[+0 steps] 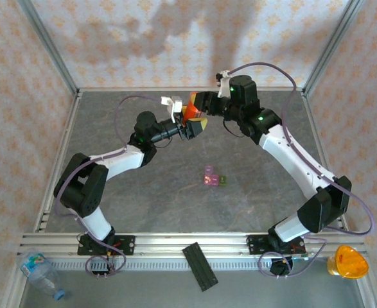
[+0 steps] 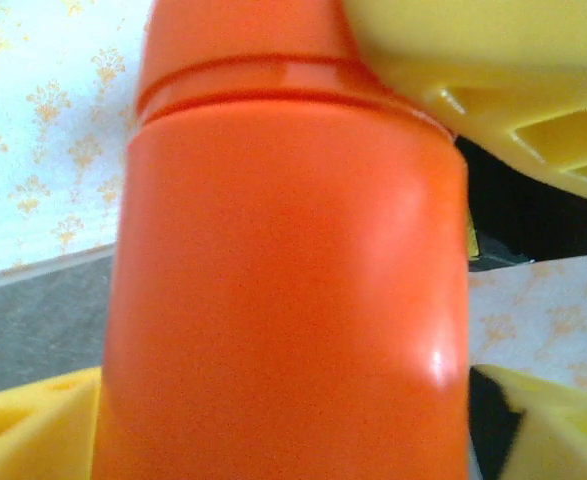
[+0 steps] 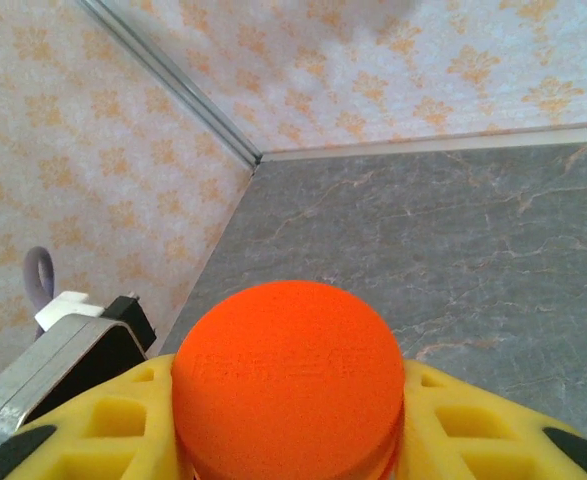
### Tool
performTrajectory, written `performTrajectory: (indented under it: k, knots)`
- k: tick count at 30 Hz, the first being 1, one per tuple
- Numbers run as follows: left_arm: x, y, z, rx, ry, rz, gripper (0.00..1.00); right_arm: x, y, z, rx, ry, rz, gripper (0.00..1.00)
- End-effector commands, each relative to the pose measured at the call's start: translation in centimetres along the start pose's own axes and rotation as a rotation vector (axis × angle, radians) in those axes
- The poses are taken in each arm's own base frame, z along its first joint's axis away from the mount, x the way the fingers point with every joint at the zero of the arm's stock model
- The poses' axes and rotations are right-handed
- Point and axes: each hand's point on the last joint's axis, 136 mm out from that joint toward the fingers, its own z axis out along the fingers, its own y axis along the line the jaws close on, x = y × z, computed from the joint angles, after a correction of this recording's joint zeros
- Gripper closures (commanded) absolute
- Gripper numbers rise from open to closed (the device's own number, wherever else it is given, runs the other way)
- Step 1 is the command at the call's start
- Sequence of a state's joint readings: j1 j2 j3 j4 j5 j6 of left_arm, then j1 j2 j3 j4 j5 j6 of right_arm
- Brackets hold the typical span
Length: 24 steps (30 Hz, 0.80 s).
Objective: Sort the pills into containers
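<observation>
Containers (image 1: 214,178), long axis left-right, pink end left, right gripper (image 3: 291,440) clamping orange bottle (image 3: 288,380), left gripper (image 2: 283,440) open around it

You see a round orange plastic cap (image 3: 288,375) end-on, seated between the yellow ribbed fingers (image 3: 478,430) of your right gripper (image 3: 288,410), which press against both its sides. Behind it the grey marbled tabletop (image 3: 453,250) meets the patterned walls (image 3: 93,170).

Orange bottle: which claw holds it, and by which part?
The right claw grips the orange bottle by its cap; the left claw stands open around its body.
</observation>
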State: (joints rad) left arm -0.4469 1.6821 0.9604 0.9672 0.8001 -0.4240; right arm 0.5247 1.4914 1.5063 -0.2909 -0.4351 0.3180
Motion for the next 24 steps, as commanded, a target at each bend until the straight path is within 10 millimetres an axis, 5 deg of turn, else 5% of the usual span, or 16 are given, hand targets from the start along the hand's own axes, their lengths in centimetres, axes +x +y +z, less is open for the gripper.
performTrajectory:
  k: [1, 12, 24]
  knots:
    - [-2.4, -1.6, -0.9, 0.019, -0.068, 0.075, 0.0, -2.6, 0.0, -2.0, 0.03, -0.116, -0.005, 0.8]
    - [-2.7, -0.2, -2.8, -0.109, 0.001, 0.056, 0.0, -2.9, -8.3, -5.0, 0.361, -0.213, -0.002, 0.8]
    - [-3.7, 2.8, -6.2, -0.425, 0.021, 0.103, 0.0, 0.3, -19.6, -8.4, 0.816, -0.32, -0.016, 0.8]
